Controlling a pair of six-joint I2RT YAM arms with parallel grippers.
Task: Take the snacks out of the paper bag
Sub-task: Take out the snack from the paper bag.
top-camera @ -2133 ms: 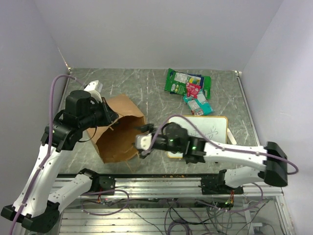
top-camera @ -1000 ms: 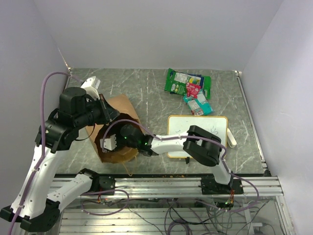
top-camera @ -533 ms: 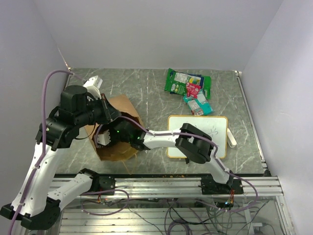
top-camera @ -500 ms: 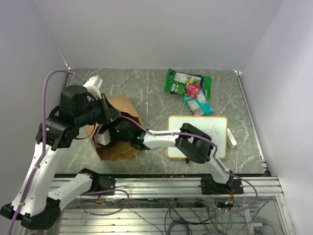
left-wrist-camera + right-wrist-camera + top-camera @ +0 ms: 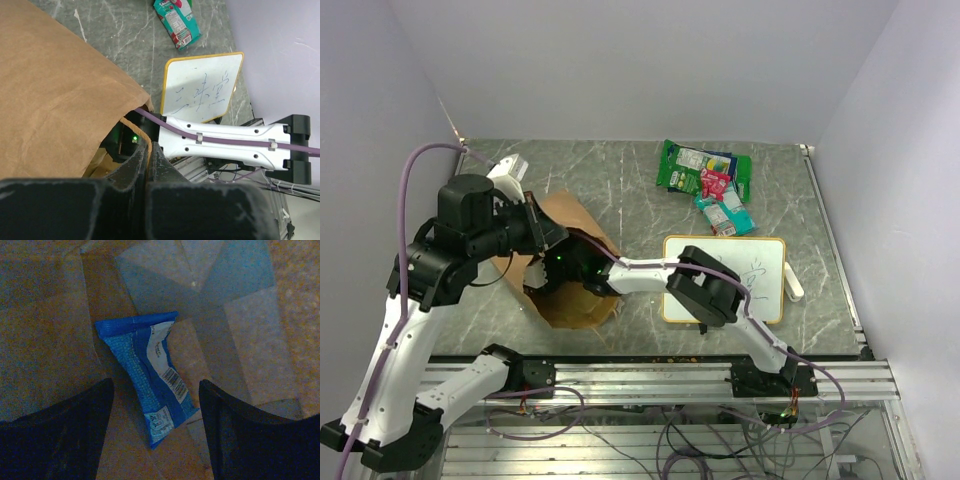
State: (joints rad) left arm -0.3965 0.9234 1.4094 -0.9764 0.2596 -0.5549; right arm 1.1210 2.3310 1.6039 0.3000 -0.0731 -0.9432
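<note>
The brown paper bag (image 5: 570, 305) lies on its side at the left, mouth towards the right. My left gripper (image 5: 542, 236) is shut on the bag's upper rim (image 5: 145, 145) and holds the mouth open. My right arm (image 5: 640, 272) reaches into the bag, so its gripper is hidden in the top view. In the right wrist view my right gripper (image 5: 155, 385) is open inside the bag, with its fingers on either side of a blue packet (image 5: 147, 370) lying on the bag's inner wall. Several snacks lie at the back right: a green bag (image 5: 685, 165), a pink-red packet (image 5: 715, 183) and a teal pouch (image 5: 725, 213).
An orange-framed whiteboard (image 5: 755, 262) lies right of the bag, under my right arm, and shows in the left wrist view (image 5: 200, 92). A small white object (image 5: 792, 287) lies by its right edge. Walls close in the table on three sides.
My right arm has swung left and pushed its gripper deep into the bag. The bag's mouth has shifted a little. My left gripper keeps its hold on the rim.
</note>
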